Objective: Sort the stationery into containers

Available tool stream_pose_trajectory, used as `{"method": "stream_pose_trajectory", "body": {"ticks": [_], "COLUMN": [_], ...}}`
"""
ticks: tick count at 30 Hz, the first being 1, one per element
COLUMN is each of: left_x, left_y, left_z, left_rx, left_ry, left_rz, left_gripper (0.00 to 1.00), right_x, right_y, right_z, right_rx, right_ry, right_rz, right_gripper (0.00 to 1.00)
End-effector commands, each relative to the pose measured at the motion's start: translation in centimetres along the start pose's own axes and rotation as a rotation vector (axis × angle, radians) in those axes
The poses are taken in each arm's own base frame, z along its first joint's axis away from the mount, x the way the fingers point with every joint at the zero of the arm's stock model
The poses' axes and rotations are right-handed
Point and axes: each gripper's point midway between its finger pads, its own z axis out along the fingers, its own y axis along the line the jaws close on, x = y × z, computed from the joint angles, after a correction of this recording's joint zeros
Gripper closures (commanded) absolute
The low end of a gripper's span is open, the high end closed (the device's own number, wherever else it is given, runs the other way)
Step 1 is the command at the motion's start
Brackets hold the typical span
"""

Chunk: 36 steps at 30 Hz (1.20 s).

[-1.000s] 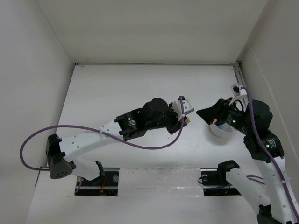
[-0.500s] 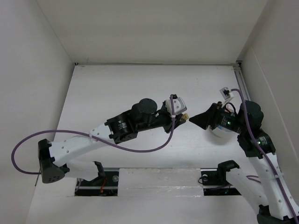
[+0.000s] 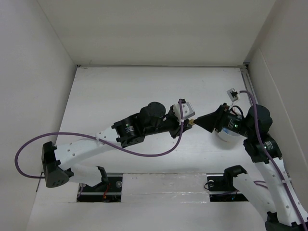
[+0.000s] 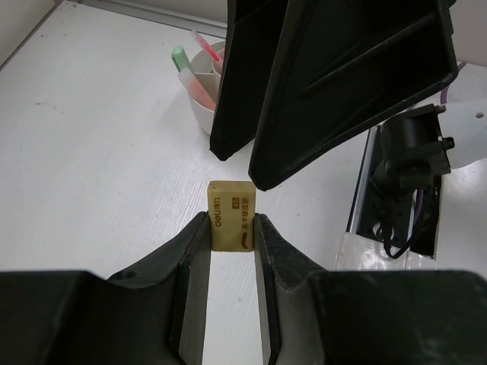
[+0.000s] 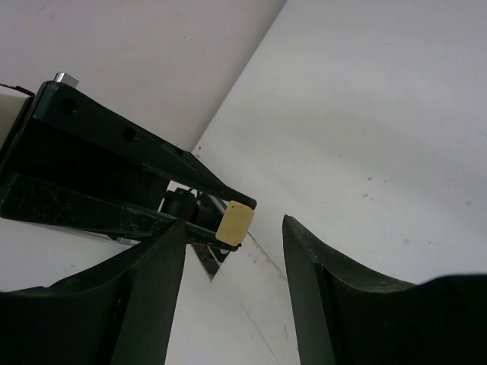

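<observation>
Left claw [image 3: 189,121], reaching from the lower left toward the middle of the overhead frame, is closed down to the width of a small yellow block [image 3: 191,122]. It pinches the block by its two side faces. Its own camera shows the left claw [image 4: 231,228] with the yellow block [image 4: 231,216] standing up between the finger pads, dark printing on its near face.

Just right of that, the right claw [image 3: 199,122] points back at it, tip to tip, above the white table [image 3: 120,96]. Its fingers are partly open and hold nothing. From the right wrist, the right claw [image 5: 232,236] frames the yellow block [image 5: 234,222] in its gap; whether it touches it I cannot tell.

Farther right, the white cup [image 3: 226,138] sits partly under the right arm. The left wrist view shows the white cup [image 4: 200,114] with a green marker [image 4: 179,57] and a pink pen [image 4: 204,43] standing in it.
</observation>
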Motion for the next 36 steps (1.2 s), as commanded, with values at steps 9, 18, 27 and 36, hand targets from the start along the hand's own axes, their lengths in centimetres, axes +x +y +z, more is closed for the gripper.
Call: {"method": "stream_pose_trajectory", "body": {"ticks": [9,18,27,36], "left_x": [-3.1,-3.3,-3.3,-4.3], "left_y": [-0.7,-0.7,0.5,1.1], "left_z": [-1.0,-1.3,-1.5,-2.4], "left_rx": [0.037,0.036,-0.057,-0.097], "left_ry": [-0.094,-0.095,-0.101,-0.143], "left_rz": [0.02,0.029,0.038,0.037], "left_gripper": [1.0,1.0,1.0,1.0], "right_x": [1.2,1.5,1.0,1.6], "right_y": [1.8,2.1,0.1,-0.1], "right_z": [2.6,3.7,2.7,2.9], "right_rx": [-0.083,-0.05,0.097,0.087], "right_ry": [0.016,0.011,-0.017,0.003], "right_rz": [-0.007,-0.004,-0.008,-0.014], "right_gripper": [0.42,0.6,0.46,0.57]}}
